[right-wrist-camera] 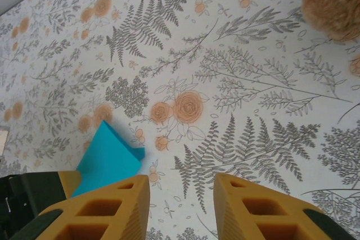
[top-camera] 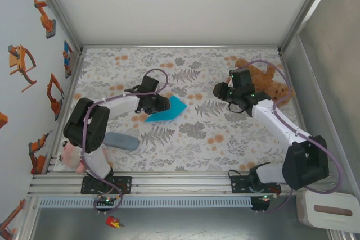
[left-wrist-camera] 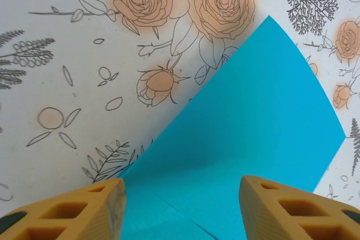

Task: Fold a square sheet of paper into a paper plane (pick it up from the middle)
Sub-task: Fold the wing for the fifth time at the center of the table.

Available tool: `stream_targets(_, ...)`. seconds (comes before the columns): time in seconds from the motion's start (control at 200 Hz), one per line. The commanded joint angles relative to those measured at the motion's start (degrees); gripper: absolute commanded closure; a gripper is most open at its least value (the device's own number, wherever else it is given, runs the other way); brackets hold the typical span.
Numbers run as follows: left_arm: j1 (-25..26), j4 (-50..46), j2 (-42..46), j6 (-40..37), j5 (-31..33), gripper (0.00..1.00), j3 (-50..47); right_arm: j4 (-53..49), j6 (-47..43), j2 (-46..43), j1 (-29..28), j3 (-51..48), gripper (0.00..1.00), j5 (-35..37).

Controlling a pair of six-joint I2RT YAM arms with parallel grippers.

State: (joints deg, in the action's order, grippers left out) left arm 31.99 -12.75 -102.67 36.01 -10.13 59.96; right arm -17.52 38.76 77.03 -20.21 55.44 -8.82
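Observation:
The square sheet of paper (top-camera: 169, 110) is turquoise and lies folded on the floral cloth left of centre. In the left wrist view one flap of the paper (left-wrist-camera: 253, 122) rises off the cloth, and a crease runs across the flat part. My left gripper (top-camera: 157, 104) hangs over the sheet's left end. It (left-wrist-camera: 180, 211) is open, with the paper under and between its yellow fingers (left-wrist-camera: 84, 212). My right gripper (top-camera: 221, 91) hovers to the right of the sheet, open over bare cloth. In its wrist view the gripper (right-wrist-camera: 181, 206) holds nothing and the paper (right-wrist-camera: 109, 158) lies to the left.
A brown teddy bear (top-camera: 265, 81) sits at the back right behind the right arm. A grey-blue oblong case (top-camera: 121, 140) lies near the left arm's base, with a pink and white plush toy (top-camera: 70, 155) at the front left corner. Walls enclose the table.

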Motion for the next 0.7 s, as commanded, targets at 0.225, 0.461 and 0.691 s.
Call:
stream_targets(0.225, -0.07, 2.83, -2.40, 5.71, -3.84, 0.62, -2.32, 13.45, 11.83, 6.14, -0.79, -7.22, 0.67, -13.77)
stream_targets(0.461, 0.07, 3.08, -3.06, 11.48, -4.54, 0.69, -3.66, 20.25, 18.27, 12.77, -7.81, -8.86, 0.68, -15.41)
stream_targets(0.691, 0.59, 2.96, -2.64, 16.44, -5.26, 0.73, -4.24, 26.74, 26.09, 21.39, -14.33, -7.84, 0.69, -15.67)
